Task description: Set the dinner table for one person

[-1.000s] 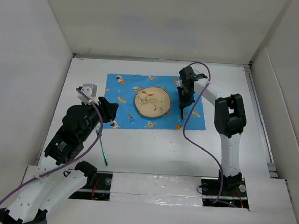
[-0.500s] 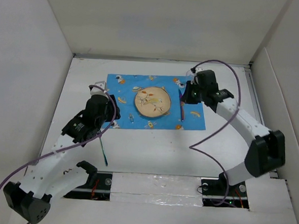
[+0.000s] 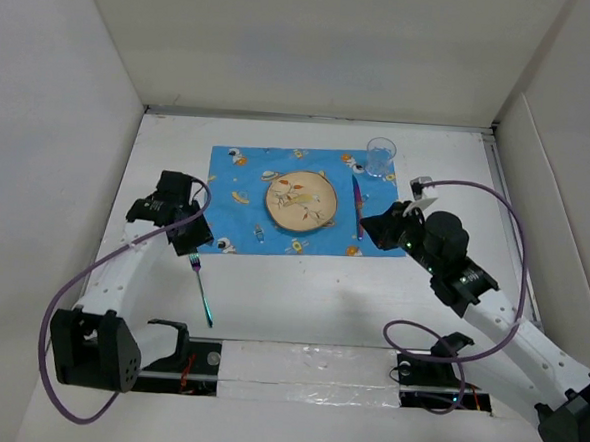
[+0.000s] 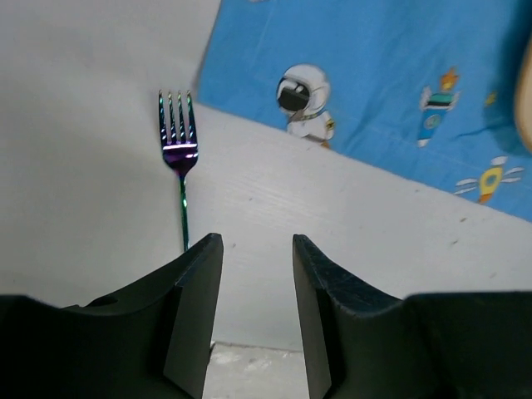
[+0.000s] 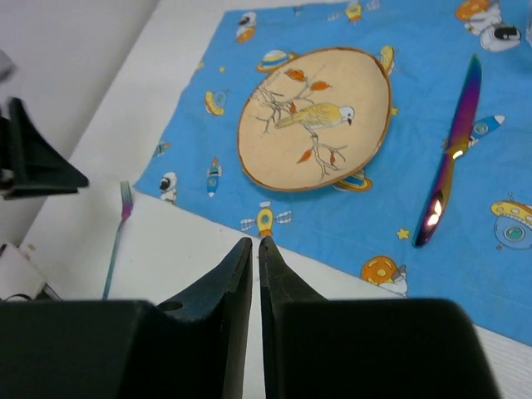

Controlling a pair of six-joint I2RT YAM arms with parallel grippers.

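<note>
The dinner table (image 3: 300, 301) was a plain white surface walled by white panels (image 3: 71, 117), and a blue astronaut-print mat (image 3: 240, 168) lay flat across its far middle. On that mat you had a round plate (image 3: 300, 200) painted with a bird. Just to its right, and apart from it, an iridescent knife (image 3: 357, 207) lay lengthwise with its tip toward the far wall. A clear glass (image 3: 380, 156) stood upright at the mat's far right corner. The fork (image 3: 202, 287) lay off the mat on the bare table by the mat's near left corner, tines pointing away from the arm bases.

Your left gripper (image 4: 257, 249) hovered over the bare table beside that same corner. Its jaws stood parted with a clear gap, and nothing was between them. In the left wrist view the fork's tines lay beyond and to the left of the fingers, untouched.

Your right gripper (image 5: 254, 249) hung near the mat's near right corner, to the right of the knife. Its fingers were drawn together to a thin slit and held nothing.
</note>
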